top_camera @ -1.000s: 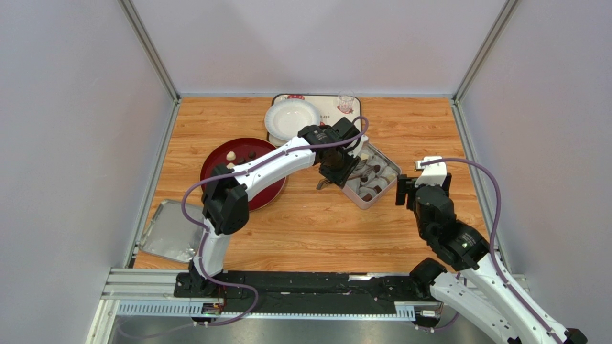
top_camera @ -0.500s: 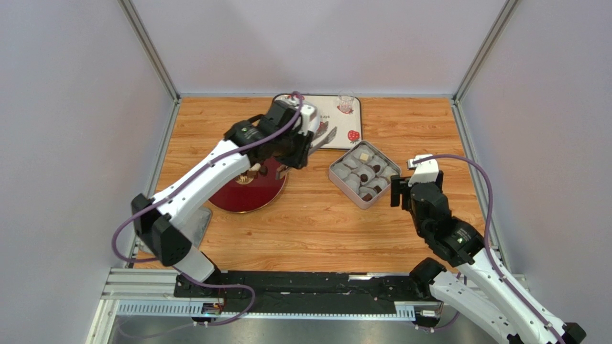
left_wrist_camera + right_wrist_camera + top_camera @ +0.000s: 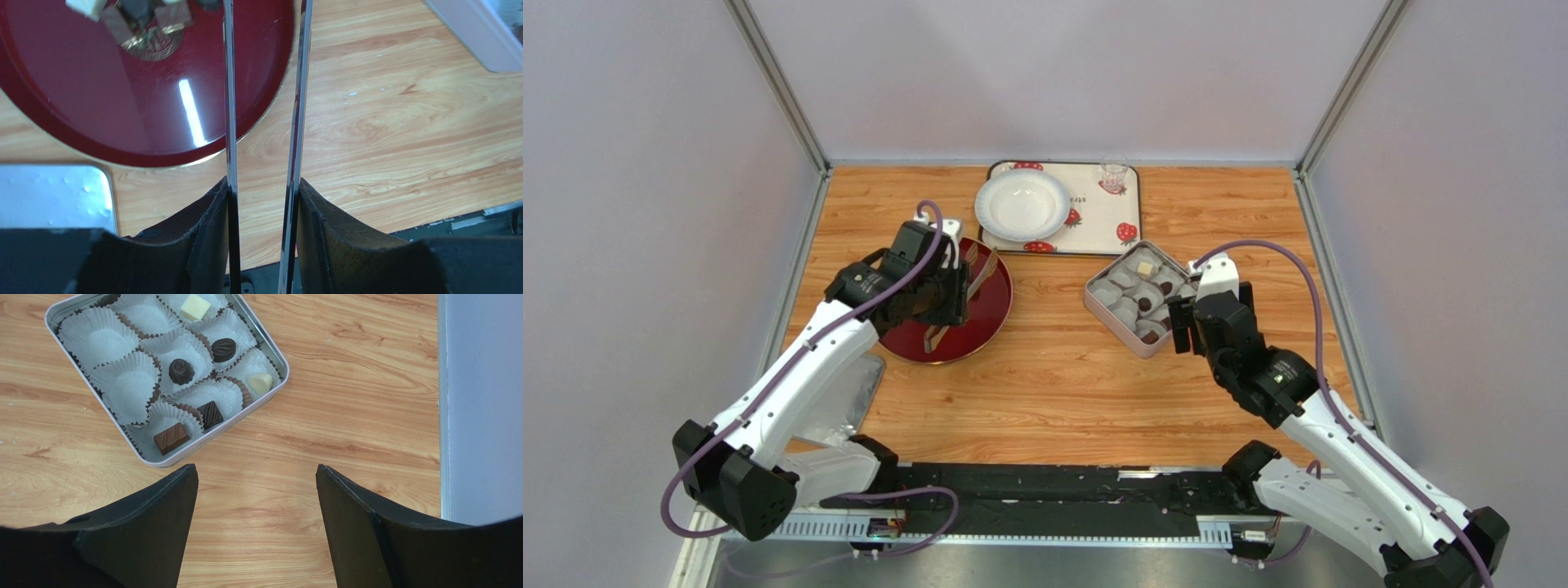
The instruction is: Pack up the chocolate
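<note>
My left gripper point(image 3: 946, 294) is shut on metal tongs point(image 3: 978, 272) and hovers over the dark red plate point(image 3: 987, 321). In the left wrist view the two tong blades point(image 3: 229, 92) stand apart and empty between my fingers point(image 3: 209, 220), over the plate's edge point(image 3: 153, 92). Loose chocolate pieces point(image 3: 142, 11), brown and cream, lie on the plate. The square tin point(image 3: 1100, 304) of white paper cups holds several chocolates point(image 3: 181, 370), dark and cream. My right gripper point(image 3: 256, 471) is open and empty just near of the tin point(image 3: 279, 362).
A white bowl point(image 3: 1022, 202) and a small glass point(image 3: 1114, 178) sit on a strawberry-print tray point(image 3: 1100, 223) at the back. A metal lid point(image 3: 857, 377) lies at the left near edge, also in the left wrist view point(image 3: 55, 196). Grey walls point(image 3: 479, 404) enclose the table.
My left arm has swung with the tongs from the tin, past the bowl, back to the red plate. My right gripper has moved slightly left and down beside the tin.
</note>
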Robot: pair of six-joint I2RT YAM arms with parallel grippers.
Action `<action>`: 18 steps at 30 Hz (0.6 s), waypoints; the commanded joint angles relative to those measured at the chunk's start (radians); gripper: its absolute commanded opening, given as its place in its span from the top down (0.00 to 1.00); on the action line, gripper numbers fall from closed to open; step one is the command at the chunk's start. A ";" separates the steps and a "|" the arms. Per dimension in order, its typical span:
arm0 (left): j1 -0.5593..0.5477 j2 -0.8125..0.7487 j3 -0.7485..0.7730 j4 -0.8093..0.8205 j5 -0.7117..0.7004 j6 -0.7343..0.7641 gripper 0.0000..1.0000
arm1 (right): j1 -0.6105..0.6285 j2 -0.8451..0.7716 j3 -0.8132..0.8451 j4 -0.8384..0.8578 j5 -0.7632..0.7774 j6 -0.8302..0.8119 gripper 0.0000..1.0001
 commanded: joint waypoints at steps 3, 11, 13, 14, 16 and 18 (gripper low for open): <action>0.079 -0.027 -0.064 -0.005 -0.008 -0.056 0.51 | 0.002 0.021 0.035 0.027 -0.065 0.028 0.24; 0.140 0.023 -0.053 -0.072 0.000 -0.051 0.46 | 0.002 0.011 0.023 0.026 -0.102 0.068 0.25; 0.145 0.040 -0.041 -0.089 -0.002 -0.048 0.46 | 0.002 0.003 0.018 0.037 -0.111 0.071 0.25; 0.145 0.048 -0.039 -0.087 0.004 -0.045 0.46 | 0.002 -0.001 0.014 0.041 -0.113 0.070 0.25; 0.145 0.071 -0.030 -0.089 0.024 -0.044 0.46 | 0.001 -0.015 0.001 0.063 -0.117 0.073 0.25; 0.145 0.092 -0.018 -0.091 0.063 -0.045 0.46 | 0.002 -0.025 -0.005 0.072 -0.122 0.077 0.25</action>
